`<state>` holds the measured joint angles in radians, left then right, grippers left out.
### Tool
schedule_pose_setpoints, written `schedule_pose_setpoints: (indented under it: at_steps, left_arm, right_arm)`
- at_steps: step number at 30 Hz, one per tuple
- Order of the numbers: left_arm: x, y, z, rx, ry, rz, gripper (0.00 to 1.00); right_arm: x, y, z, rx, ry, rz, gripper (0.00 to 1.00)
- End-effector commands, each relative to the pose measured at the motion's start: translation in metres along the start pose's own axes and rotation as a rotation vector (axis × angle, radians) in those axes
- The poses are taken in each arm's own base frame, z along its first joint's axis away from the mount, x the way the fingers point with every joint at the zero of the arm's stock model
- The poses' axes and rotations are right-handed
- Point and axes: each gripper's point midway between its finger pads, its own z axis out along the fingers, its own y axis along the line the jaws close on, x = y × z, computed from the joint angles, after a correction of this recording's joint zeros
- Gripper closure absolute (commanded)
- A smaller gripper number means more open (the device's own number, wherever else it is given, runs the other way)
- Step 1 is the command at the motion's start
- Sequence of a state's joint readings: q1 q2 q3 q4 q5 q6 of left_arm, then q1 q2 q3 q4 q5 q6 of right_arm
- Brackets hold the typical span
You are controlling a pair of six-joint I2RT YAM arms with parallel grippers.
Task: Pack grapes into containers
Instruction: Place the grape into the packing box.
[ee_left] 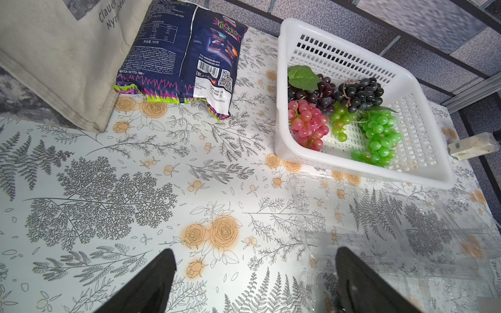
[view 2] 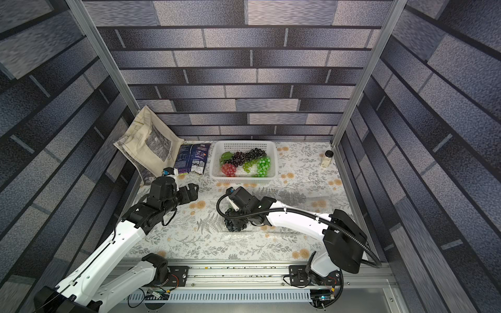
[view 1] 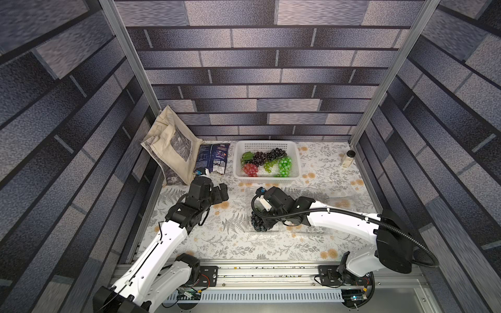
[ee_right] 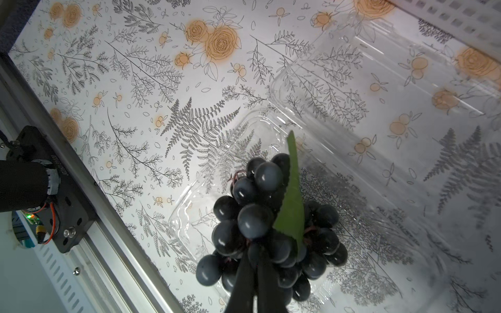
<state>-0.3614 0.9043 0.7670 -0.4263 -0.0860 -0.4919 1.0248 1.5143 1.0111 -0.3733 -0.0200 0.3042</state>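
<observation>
Our right hand is clamped on the dark purple bunch, which hangs over the open clear clamshell. We should lower until the bunch rests fully inside its walls, then release. Our left hand hovers empty, spread apart.

Bare floral tablecloth leaves open passage across the lower centre. Mid-frame, a white basket, snack bag and tote bag block the far edge; clear clamshell containers crowd beside the basket.
</observation>
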Motion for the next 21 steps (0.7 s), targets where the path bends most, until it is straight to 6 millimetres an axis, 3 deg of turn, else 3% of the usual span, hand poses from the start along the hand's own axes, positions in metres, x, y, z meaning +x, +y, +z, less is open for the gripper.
schedule_pose_setpoints:
  at_steps: [1,6,12,16,21]
  left_arm:
    - [0.002,0.002,0.003,-0.011,-0.003,-0.001,0.05]
    - [0.001,0.001,0.002,-0.010,-0.005,0.002,0.05]
    - [0.000,0.001,0.002,-0.011,-0.006,0.001,0.05]
    - [-0.002,0.000,0.001,-0.012,-0.010,0.005,0.05]
    - [-0.005,-0.002,0.002,-0.012,-0.009,0.004,0.05]
  right_arm:
    - [-0.007,0.007,0.007,-0.021,-0.021,0.020,1.00]
    - [-0.004,0.012,0.018,-0.049,-0.002,0.033,0.93]
    - [-0.004,0.013,0.022,-0.046,0.005,0.031,0.78]
    - [-0.016,0.012,0.001,-0.026,-0.045,0.026,0.62]
    - [-0.027,0.014,-0.027,-0.025,-0.099,0.016,0.56]
